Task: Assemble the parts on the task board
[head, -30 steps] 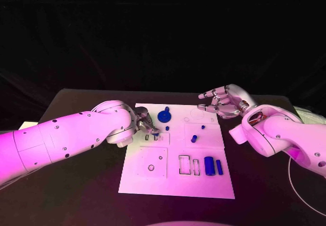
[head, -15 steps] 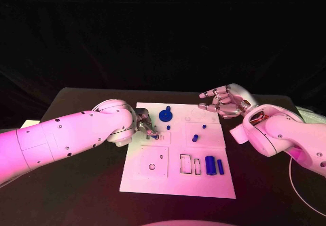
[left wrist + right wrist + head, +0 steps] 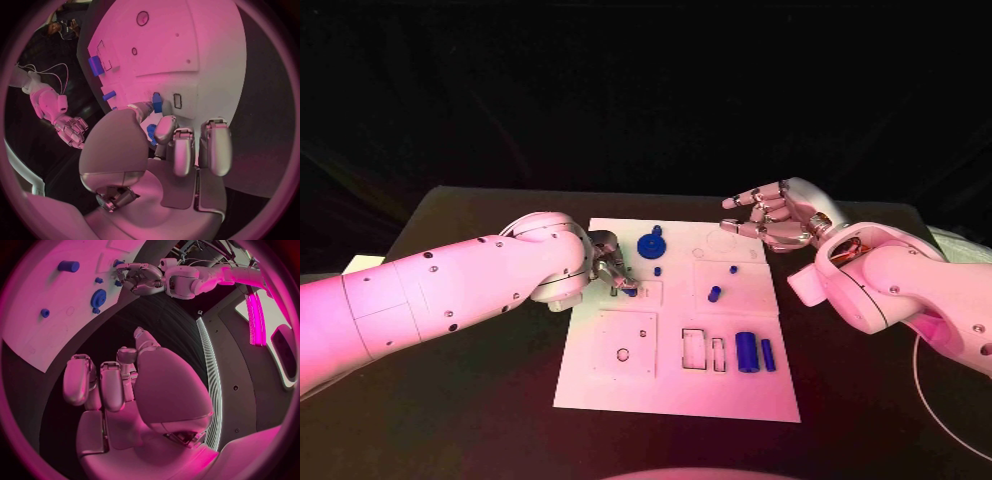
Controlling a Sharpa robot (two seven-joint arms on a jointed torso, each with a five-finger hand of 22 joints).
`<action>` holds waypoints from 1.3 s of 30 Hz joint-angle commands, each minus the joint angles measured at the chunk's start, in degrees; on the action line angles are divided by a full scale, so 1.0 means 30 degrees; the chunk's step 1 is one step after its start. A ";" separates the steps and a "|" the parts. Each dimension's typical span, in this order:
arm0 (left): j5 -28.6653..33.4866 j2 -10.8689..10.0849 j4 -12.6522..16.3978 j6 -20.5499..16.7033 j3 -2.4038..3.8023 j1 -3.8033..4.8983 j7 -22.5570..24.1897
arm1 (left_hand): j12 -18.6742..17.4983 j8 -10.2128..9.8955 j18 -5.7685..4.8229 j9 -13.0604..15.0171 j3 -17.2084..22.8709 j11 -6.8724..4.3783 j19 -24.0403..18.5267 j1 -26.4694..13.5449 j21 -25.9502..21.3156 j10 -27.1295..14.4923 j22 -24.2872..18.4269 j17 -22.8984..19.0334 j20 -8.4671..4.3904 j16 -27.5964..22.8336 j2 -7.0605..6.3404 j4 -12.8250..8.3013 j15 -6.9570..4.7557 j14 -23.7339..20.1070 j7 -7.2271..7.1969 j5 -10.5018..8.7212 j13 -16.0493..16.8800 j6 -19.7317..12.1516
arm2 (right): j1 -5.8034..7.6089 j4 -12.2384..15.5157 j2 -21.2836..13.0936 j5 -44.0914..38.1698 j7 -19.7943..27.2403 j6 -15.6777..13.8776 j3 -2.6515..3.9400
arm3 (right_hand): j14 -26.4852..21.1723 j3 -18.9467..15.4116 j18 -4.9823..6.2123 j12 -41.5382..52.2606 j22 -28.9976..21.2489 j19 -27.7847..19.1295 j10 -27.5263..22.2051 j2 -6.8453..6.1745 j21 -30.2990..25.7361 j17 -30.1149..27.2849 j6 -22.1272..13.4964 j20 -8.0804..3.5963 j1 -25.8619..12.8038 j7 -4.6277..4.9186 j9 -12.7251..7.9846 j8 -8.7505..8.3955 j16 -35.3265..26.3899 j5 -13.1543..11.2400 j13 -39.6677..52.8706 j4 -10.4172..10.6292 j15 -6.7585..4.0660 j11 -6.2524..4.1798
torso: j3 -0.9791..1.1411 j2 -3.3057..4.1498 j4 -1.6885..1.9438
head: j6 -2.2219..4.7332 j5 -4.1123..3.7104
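- Your left hand (image 3: 606,265) sits low over the left edge of the task board (image 3: 678,385), about a third of the way down from its far edge.
- Its fingers (image 3: 164,131) are curled in, and the thumb and a finger pinch a small blue part (image 3: 157,103); the left wrist view shows that part right at the board's surface, just beside a small rectangular slot (image 3: 177,101).
- Your right hand (image 3: 776,217) hangs by the board's far right corner, fingers curled inward with nothing between them; in the right wrist view it (image 3: 119,385) is over the dark tabletop (image 3: 125,325), apart from the board.
- On the board you have a round blue gear-like part (image 3: 649,243) near the far edge, with a small blue peg (image 3: 656,270) just below it.
- Further right stand another small blue peg (image 3: 731,268) and a short blue cylinder (image 3: 714,294).
- Near the board's right side, closer to you, two long blue blocks (image 3: 754,353) lie side by side, next to two empty rectangular outlines (image 3: 702,348).
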 commanded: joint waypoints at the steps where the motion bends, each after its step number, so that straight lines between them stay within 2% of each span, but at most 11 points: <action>1: 0.0122 0.0044 0.0010 -0.0097 -0.0081 -0.0117 -0.0026 | -0.0028 -0.0092 -0.0256 0.0000 0.3230 0.0034 0.0231 -0.0021 0.0017 0.0101 0.1723 0.5032 0.0063 0.0059 0.0206 -0.3154 0.0085 0.1942 -0.0040 0.0123 -0.0018 0.0130 | -0.0018 0.0036 0.0020 0.0007 0.0264 0.0229 0.0003 | 0.0896 0.0019 0.0140 0.0095 -0.0008 -0.0055 0.0056 0.0029 -0.0104 -0.0019 0.0084 -0.0068 -0.0153 -0.0026 -0.0019 0.0073 -0.0105 0.0080 -0.0016 0.0086 -0.0123 -0.0006 | -0.0002 0.0005 -0.0003 | -0.0024 -0.0018; 9: 0.0110 0.0019 0.0134 -0.0511 -0.0086 -0.0148 0.0030 | -0.0023 -0.0095 -0.0263 0.0001 0.3238 0.0033 0.0248 -0.0035 0.0035 0.0108 0.1754 0.5032 0.0065 0.0059 0.0211 -0.3157 0.0086 0.1942 -0.0043 0.0122 -0.0011 0.0133 | -0.0018 0.0017 0.0037 0.0025 0.0275 0.0295 0.0003 | 0.0896 0.0019 0.0140 0.0095 -0.0008 -0.0055 0.0056 0.0029 -0.0104 -0.0019 0.0084 -0.0068 -0.0153 -0.0026 -0.0019 0.0073 -0.0105 0.0080 -0.0016 0.0086 -0.0123 -0.0006 | -0.0018 0.0017 0.0013 | -0.0037 -0.0002; 19: 0.0072 -0.0072 0.0287 0.0153 -0.0089 -0.0155 -0.0019 | -0.0029 -0.0097 -0.0267 0.0005 0.3258 0.0028 0.0255 -0.0042 0.0043 0.0113 0.1768 0.5032 0.0066 0.0059 0.0221 -0.3175 0.0085 0.1942 -0.0048 0.0124 -0.0016 0.0143 | -0.0022 -0.0038 0.0077 0.0031 0.0274 0.0409 0.0003 | 0.0895 0.0014 0.0143 0.0093 -0.0024 -0.0063 0.0051 0.0043 -0.0116 -0.0034 0.0087 -0.0069 -0.0183 -0.0026 -0.0021 0.0072 -0.0118 0.0097 -0.0028 0.0107 -0.0123 -0.0004 | -0.0017 0.0010 0.0008 | -0.0091 0.0020; 25: 0.0062 -0.0111 0.0372 0.0469 -0.0086 -0.0157 -0.0024 | 0.0098 -0.0121 -0.0267 0.0024 0.3189 -0.0010 0.0259 -0.0339 0.0042 0.0265 0.1780 0.5032 0.0077 0.0059 0.0047 -0.3237 0.0085 0.1942 -0.0115 0.0093 0.0135 0.0271 | -0.0033 -0.0061 0.0083 0.0033 0.0268 0.0470 0.0001 | 0.0895 0.0014 0.0143 0.0093 -0.0024 -0.0063 0.0051 0.0043 -0.0116 -0.0034 0.0087 -0.0069 -0.0183 -0.0026 -0.0021 0.0072 -0.0118 0.0097 -0.0028 0.0107 -0.0123 -0.0004 | -0.0010 0.0006 0.0004 | -0.0126 0.0003; 30: 0.0048 -0.0114 0.0342 0.0382 -0.0080 -0.0157 -0.0061 | 0.0314 -0.0266 -0.0277 -0.0035 0.2098 -0.0229 0.0310 -0.1418 0.0067 0.0551 0.1867 0.5032 -0.0059 0.0059 0.0014 -0.3041 -0.0088 0.1942 -0.0474 -0.0005 0.0383 0.0885 | -0.0039 -0.0068 0.0074 0.0038 0.0252 0.0517 0.0001 | 0.0893 0.0005 0.0145 0.0090 -0.0034 -0.0067 0.0044 0.0046 -0.0123 -0.0049 0.0087 -0.0069 -0.0209 -0.0027 -0.0023 0.0070 -0.0131 0.0108 -0.0041 0.0122 -0.0123 -0.0004 | 0.0003 0.0005 0.0006 | -0.0156 -0.0019; 39: 0.0009 0.0077 0.0177 0.0229 -0.0072 -0.0154 -0.0113 | 0.0431 -0.0449 -0.0296 -0.0085 0.0965 -0.0335 0.0358 -0.1969 0.0084 0.0668 0.1937 0.5032 -0.0166 0.0059 0.0259 -0.2881 -0.0197 0.1942 -0.0557 -0.0027 0.0570 0.1252 | -0.0043 -0.0055 0.0046 0.0064 0.0244 0.0608 0.0001 | 0.0858 -0.0015 0.0174 -0.0034 -0.0165 -0.0154 -0.0037 0.0051 -0.0204 -0.0208 0.0069 -0.0070 -0.0268 -0.0022 -0.0031 0.0056 -0.0250 0.0128 -0.0163 0.0158 -0.0121 0.0000 | 0.0015 0.0016 -0.0016 | -0.0159 -0.0006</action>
